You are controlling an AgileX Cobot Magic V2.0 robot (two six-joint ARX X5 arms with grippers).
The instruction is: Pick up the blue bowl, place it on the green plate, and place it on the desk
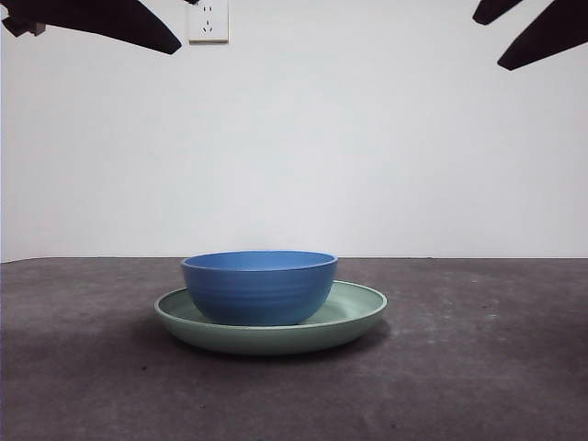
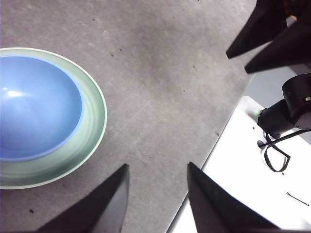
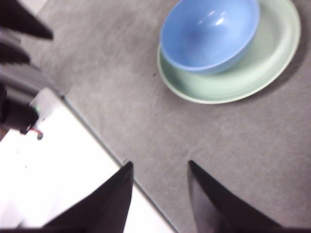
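Observation:
The blue bowl (image 1: 259, 286) sits upright inside the green plate (image 1: 360, 308), slightly off the plate's centre, in the middle of the desk (image 1: 478, 367). Both show in the left wrist view (bowl (image 2: 34, 107), plate (image 2: 92, 116)) and in the right wrist view (bowl (image 3: 209, 31), plate (image 3: 272, 53)). My left gripper (image 2: 158, 165) is open and empty, raised above the desk beside the plate. My right gripper (image 3: 160, 163) is open and empty, raised on the plate's other side. In the front view the arms show only as black tips at the top corners (image 1: 138, 28) (image 1: 542, 37).
A wall socket (image 1: 208, 20) is on the white wall behind. The desk's edge meets a white surface (image 2: 252, 184) carrying a black cable (image 2: 274, 155); this white surface also shows in the right wrist view (image 3: 58, 160).

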